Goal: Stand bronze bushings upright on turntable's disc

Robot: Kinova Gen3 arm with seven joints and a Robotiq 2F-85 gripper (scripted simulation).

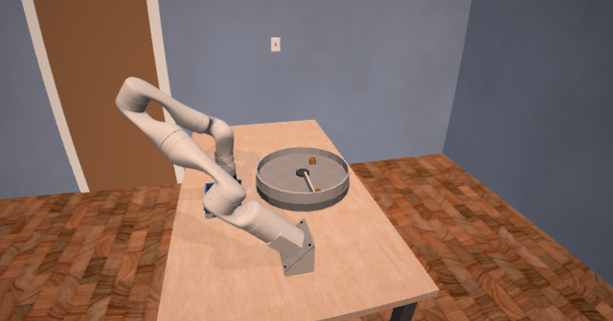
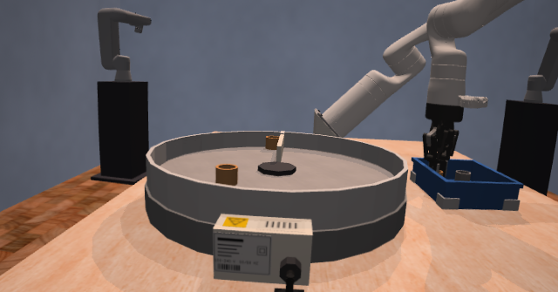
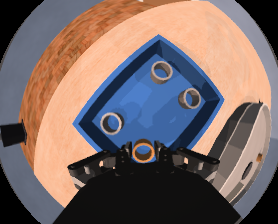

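Note:
My gripper point(image 2: 437, 165) point(image 3: 143, 146) points down into the blue crate point(image 2: 484, 197) point(image 3: 135, 92). Its fingers are partly open, one on each side of an upright bronze bushing point(image 3: 143, 152), with narrow gaps. Steel bushings point(image 3: 161, 72) point(image 3: 190, 98) point(image 3: 111, 123) stand elsewhere in the crate. On the turntable's disc point(image 1: 283, 168) point(image 2: 331, 170), one bronze bushing point(image 1: 312, 161) point(image 2: 227, 175) stands upright. Another bronze bushing point(image 1: 318, 191) point(image 2: 271, 142) is partly hidden by the wall in the top view and by the bar in the exterior view. The dark hub point(image 1: 302, 172) point(image 2: 276, 168) is bare of bushings.
A raised rim point(image 1: 302, 199) point(image 2: 279, 202) surrounds the disc beside the crate. A thin pale bar point(image 1: 309, 182) point(image 2: 280, 147) runs from the hub toward the rim. A labelled box point(image 2: 261, 253) sits at the turntable's outer side. Two other arms stand on black pedestals beyond the table.

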